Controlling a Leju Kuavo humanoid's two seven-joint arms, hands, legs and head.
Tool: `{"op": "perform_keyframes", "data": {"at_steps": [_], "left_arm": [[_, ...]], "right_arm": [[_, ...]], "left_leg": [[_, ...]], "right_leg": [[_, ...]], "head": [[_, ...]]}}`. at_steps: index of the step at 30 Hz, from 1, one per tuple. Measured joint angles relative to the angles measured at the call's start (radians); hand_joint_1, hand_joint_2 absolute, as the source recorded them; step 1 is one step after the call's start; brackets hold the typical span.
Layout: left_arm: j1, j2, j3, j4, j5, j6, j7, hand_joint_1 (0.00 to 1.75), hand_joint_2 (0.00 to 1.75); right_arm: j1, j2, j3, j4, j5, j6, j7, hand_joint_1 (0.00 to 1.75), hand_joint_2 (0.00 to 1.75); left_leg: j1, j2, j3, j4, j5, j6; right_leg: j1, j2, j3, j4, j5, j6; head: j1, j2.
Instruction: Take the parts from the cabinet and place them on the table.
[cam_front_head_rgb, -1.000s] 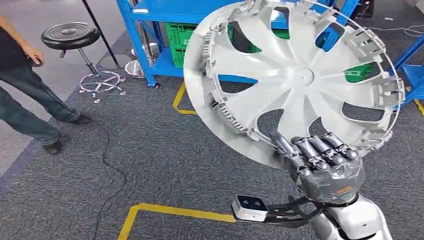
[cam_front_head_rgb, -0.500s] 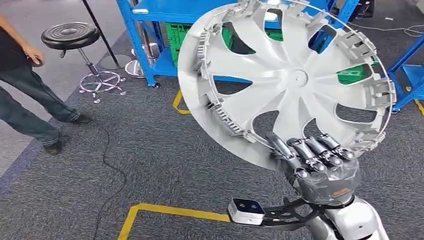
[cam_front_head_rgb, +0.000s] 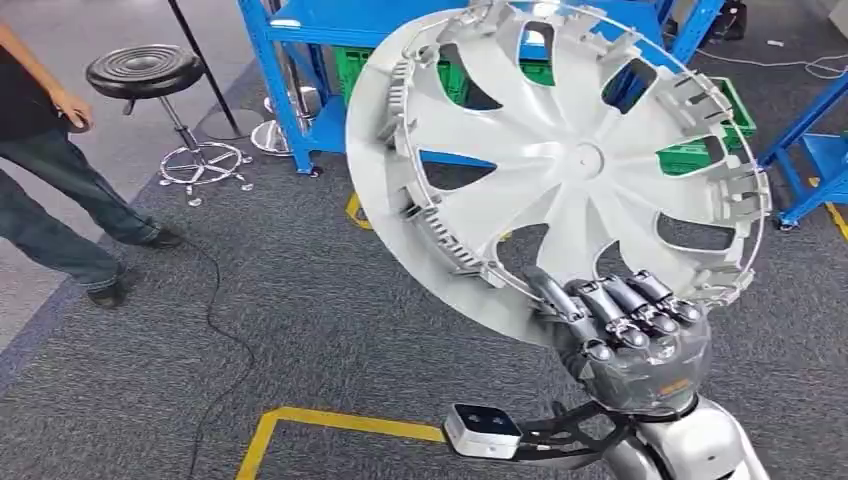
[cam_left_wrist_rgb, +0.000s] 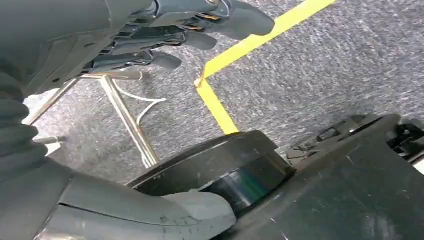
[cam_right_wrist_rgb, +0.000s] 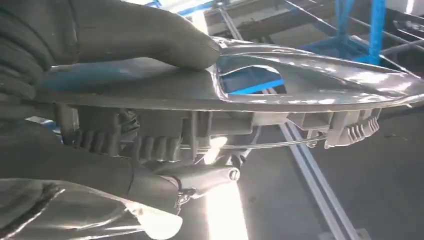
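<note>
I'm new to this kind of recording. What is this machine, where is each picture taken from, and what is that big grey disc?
This is a humanoid robot with two silver arms and many-fingered hands. The head view looks down from its body: its right hand grips the rim of a light grey plastic wheel cover with curved spokes, held up above grey carpet marked with yellow floor tape. Behind stand blue metal shelving and a black round stool; a person stands nearby. Each wrist view comes from a camera behind that hand. The left hand hangs over the floor, holding nothing.
</note>
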Motion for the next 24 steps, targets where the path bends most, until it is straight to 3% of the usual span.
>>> {"op": "perform_keyframes", "data": {"at_steps": [2,3,4,5,7,8,9,10,11,13,14,15,16,18,19,20,22,23,24], "left_arm": [[0.001,0.000,0.000,0.000,0.000,0.000,0.000,0.00,1.75],[0.000,0.000,0.000,0.000,0.000,0.000,0.000,0.00,1.75],[0.001,0.000,0.000,0.000,0.000,0.000,0.000,0.00,1.75],[0.001,0.000,0.000,0.000,0.000,0.000,0.000,0.00,1.75],[0.001,0.000,-0.001,0.000,0.000,0.000,0.000,0.00,1.75],[0.002,0.001,-0.001,0.000,0.000,0.000,0.000,0.00,1.75],[0.002,0.006,-0.001,0.000,-0.001,0.000,0.000,0.00,1.75],[0.004,0.004,-0.001,0.000,0.000,-0.001,0.000,0.00,1.75],[0.004,0.005,-0.001,0.000,-0.001,-0.001,0.000,0.00,1.75],[0.001,0.007,-0.001,0.000,-0.001,-0.001,0.000,0.00,1.75],[0.001,0.008,-0.002,0.000,-0.001,-0.001,0.000,0.00,1.75],[0.001,0.006,-0.002,0.000,-0.001,-0.001,0.000,0.00,1.75],[-0.001,0.006,-0.002,0.000,0.000,-0.001,0.000,0.00,1.75],[-0.009,0.007,-0.001,0.000,0.002,-0.001,-0.004,0.00,1.75],[-0.012,0.008,-0.001,0.000,0.001,-0.001,-0.004,0.00,1.75],[-0.014,0.008,-0.001,0.000,0.001,-0.001,-0.004,0.00,1.75],[-0.014,0.005,-0.001,0.000,0.001,-0.001,-0.004,0.00,1.75],[-0.012,0.003,-0.001,0.000,0.000,-0.002,-0.003,0.00,1.75],[-0.008,0.004,-0.001,0.000,0.000,-0.004,-0.003,0.00,1.75]], "right_arm": [[0.001,-0.007,0.002,0.000,0.000,0.000,0.000,1.75,1.75],[0.001,-0.010,0.002,0.000,0.000,0.000,0.000,1.75,1.75],[0.001,-0.011,0.003,0.001,0.000,0.000,0.000,1.75,1.75],[0.001,-0.013,0.003,0.001,0.000,0.000,0.001,1.75,1.75],[0.001,-0.013,0.005,0.001,0.000,0.000,0.001,1.75,1.75],[-0.001,-0.013,0.006,0.001,0.000,0.000,0.001,1.75,1.75],[-0.007,-0.013,0.007,0.002,0.000,0.000,0.000,1.75,1.75],[-0.013,-0.013,0.009,0.003,0.000,0.000,0.000,1.75,1.75],[-0.013,-0.013,0.009,0.004,0.000,0.000,0.002,1.75,1.75],[-0.012,-0.014,0.011,0.005,0.000,0.000,0.004,1.75,1.75],[-0.012,-0.014,0.013,0.005,0.000,0.000,0.004,1.75,1.75],[-0.015,-0.014,0.014,0.005,0.000,0.000,0.006,1.75,1.75],[-0.016,-0.014,0.015,0.005,0.000,0.000,0.008,1.75,1.75],[-0.016,-0.014,0.016,0.005,0.000,0.000,0.010,1.75,1.75],[-0.016,-0.014,0.018,0.005,0.000,0.000,0.012,1.75,1.75],[-0.015,-0.014,0.020,0.006,0.000,0.000,0.014,1.75,1.75],[-0.016,-0.014,0.025,0.005,0.000,0.000,0.017,1.75,1.75],[-0.016,-0.014,0.026,0.005,0.000,0.000,0.018,1.75,1.75],[-0.017,-0.014,0.027,0.006,0.000,0.000,0.019,1.75,1.75]], "left_leg": [[0.000,0.000,-0.001,0.000,0.000,0.000],[0.001,0.005,-0.001,0.001,-0.001,0.001],[0.001,0.008,0.000,0.001,-0.003,0.001],[0.002,0.010,0.004,0.001,-0.006,-0.002],[0.007,0.019,0.014,0.006,-0.018,-0.014],[0.005,0.025,0.018,0.011,-0.026,-0.023],[-0.006,0.028,0.016,0.022,-0.034,-0.031],[-0.009,0.038,0.012,0.024,-0.035,-0.032],[-0.010,0.049,0.014,0.025,-0.037,-0.033],[-0.009,0.069,0.018,0.026,-0.048,-0.038],[-0.006,0.056,0.018,0.037,-0.063,-0.045],[-0.002,0.030,-0.002,0.086,-0.095,-0.052],[-0.001,0.018,-0.037,0.162,-0.131,-0.056],[-0.001,0.011,-0.108,0.315,-0.189,-0.058],[-0.001,0.009,-0.124,0.345,-0.188,-0.056],[-0.002,0.007,-0.119,0.331,-0.162,-0.051],[-0.002,-0.004,-0.069,0.193,-0.058,-0.035],[-0.003,-0.032,-0.042,0.106,-0.007,-0.024],[0.000,-0.083,-0.033,0.083,-0.009,-0.014]], "right_leg": [[-0.003,0.000,-0.077,0.162,-0.070,0.005],[-0.004,0.000,-0.114,0.233,-0.089,0.008],[-0.005,-0.001,-0.127,0.248,-0.078,0.010],[-0.008,-0.002,-0.115,0.217,-0.045,0.012],[-0.013,-0.020,-0.037,0.048,0.054,0.017],[-0.013,-0.056,-0.004,-0.027,0.073,0.023],[0.000,-0.091,0.013,-0.041,0.058,0.021],[-0.004,-0.076,0.007,-0.038,0.050,-0.003],[-0.004,-0.067,0.003,-0.039,0.050,-0.006],[-0.006,-0.042,0.003,-0.038,0.049,-0.017],[-0.008,-0.033,0.004,-0.039,0.049,-0.023],[-0.008,-0.024,0.005,-0.039,0.048,-0.029],[-0.008,-0.014,0.005,-0.039,0.048,-0.032],[-0.006,0.006,0.006,-0.039,0.046,-0.035],[-0.004,0.017,0.009,-0.039,0.046,-0.035],[-0.003,0.030,0.012,-0.039,0.045,-0.037],[0.001,0.058,0.018,-0.039,0.044,-0.038],[0.002,0.070,0.019,-0.039,0.044,-0.038],[0.002,0.079,0.015,-0.040,0.045,-0.036]], "head": [[0.000,0.000],[0.000,0.000],[0.002,0.000],[0.001,0.000],[0.001,0.000],[0.002,0.000],[0.013,0.000],[0.009,0.000],[-0.001,0.000],[-0.001,0.000],[-0.001,0.000],[-0.005,0.000],[-0.003,0.000],[-0.004,0.000],[-0.004,0.000],[-0.004,0.000],[-0.004,0.000],[-0.004,0.000],[0.000,0.000]]}}
